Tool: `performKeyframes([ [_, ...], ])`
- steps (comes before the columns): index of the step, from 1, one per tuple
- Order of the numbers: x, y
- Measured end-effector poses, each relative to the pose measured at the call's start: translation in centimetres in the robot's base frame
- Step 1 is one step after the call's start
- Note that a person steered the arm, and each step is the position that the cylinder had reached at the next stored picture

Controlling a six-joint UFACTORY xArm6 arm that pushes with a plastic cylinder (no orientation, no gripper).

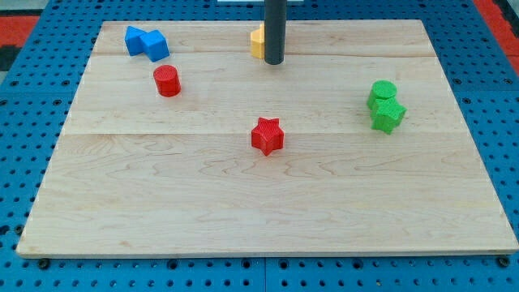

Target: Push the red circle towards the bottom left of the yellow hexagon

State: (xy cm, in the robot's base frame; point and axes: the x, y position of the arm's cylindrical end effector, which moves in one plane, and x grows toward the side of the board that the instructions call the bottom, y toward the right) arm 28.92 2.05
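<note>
Red circle lies to the view's left of my tip, slightly lower.

Left to right: the red circle stands free near the board's upper left; the yellow hexagon, at the top edge, is half hidden behind the rod; my tip rests just beside it, holding nothing. Judgement: the tip must first pass round to the circle's left side, then push rightward.

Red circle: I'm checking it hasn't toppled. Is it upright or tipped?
Upright. The red circle stands on its flat base, round top face up, on the board. My tip is well to its right.
</note>
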Motion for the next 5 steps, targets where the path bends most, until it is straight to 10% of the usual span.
performKeyframes([
  [5,-0.1,-2.0],
])
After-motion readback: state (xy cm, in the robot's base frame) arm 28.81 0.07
